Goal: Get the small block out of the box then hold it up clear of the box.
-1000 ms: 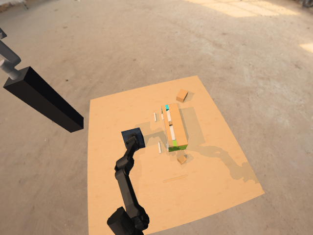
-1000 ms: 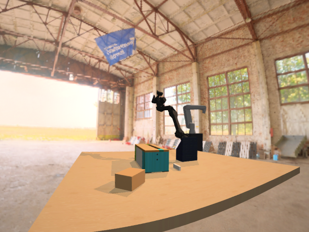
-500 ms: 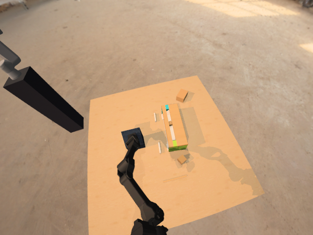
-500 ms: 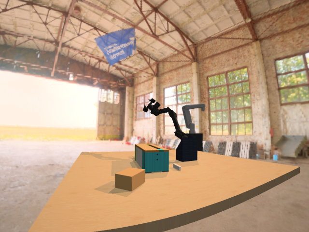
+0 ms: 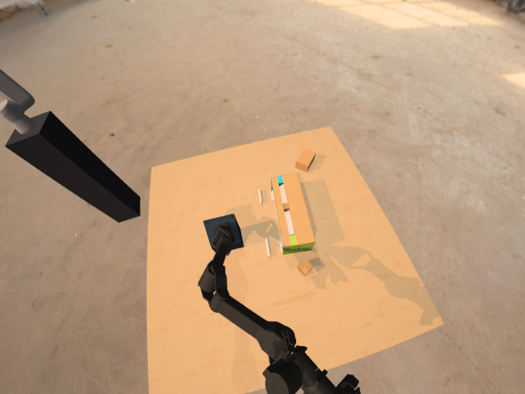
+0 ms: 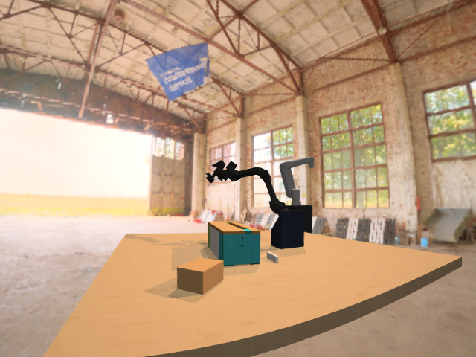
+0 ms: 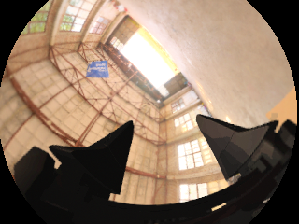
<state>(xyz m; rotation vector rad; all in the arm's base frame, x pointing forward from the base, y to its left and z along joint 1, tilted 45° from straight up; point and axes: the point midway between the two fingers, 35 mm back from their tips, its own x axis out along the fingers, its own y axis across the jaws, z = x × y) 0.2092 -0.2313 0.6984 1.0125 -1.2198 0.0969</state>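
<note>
The box stands upright on the table, with a wooden top, a bright green end and a teal end. A long slot runs along its top. A small brown piece shows in the slot near mid-length, seemingly the block on the shelf; its height inside cannot be told. My gripper is open and empty, raised high above the table and well clear of the box. In the wrist view its two black fingers stand wide apart, with the hall roof and windows beyond them.
A brown wooden block lies beyond the teal end. A smaller tan block lies off the green end. Two white bars lie between the box and my navy base. A thin wooden strip lies farther off.
</note>
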